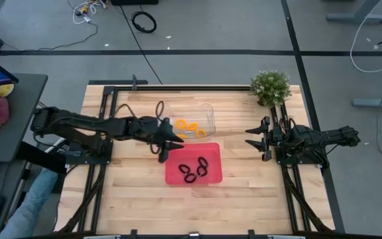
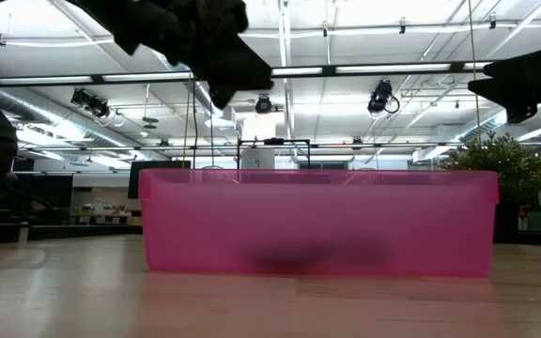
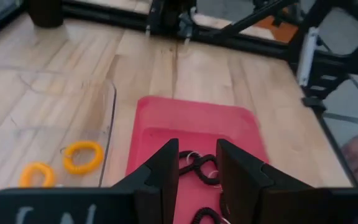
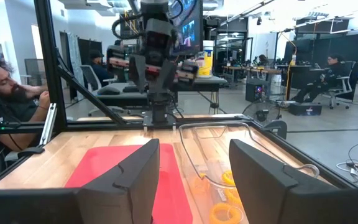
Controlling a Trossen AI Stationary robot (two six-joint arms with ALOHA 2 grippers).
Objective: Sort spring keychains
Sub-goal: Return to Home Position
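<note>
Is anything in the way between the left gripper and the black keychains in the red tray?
Nothing visible. The left gripper hangs open over the red tray's edge, and the black keychains lie uncovered on its floor.

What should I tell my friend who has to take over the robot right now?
Left gripper: open and empty, stretched out to the middle of the table, above the edge where the two containers meet.
Right gripper: open and empty, pulled back on the table's right side.
Orange keychains: in the transparent bin.
Black keychains: in the red tray.
Done: the sorting looks finished; I see no keychain loose on the wood.
Left: the left arm probably just needs to pull back to its own side.
</note>
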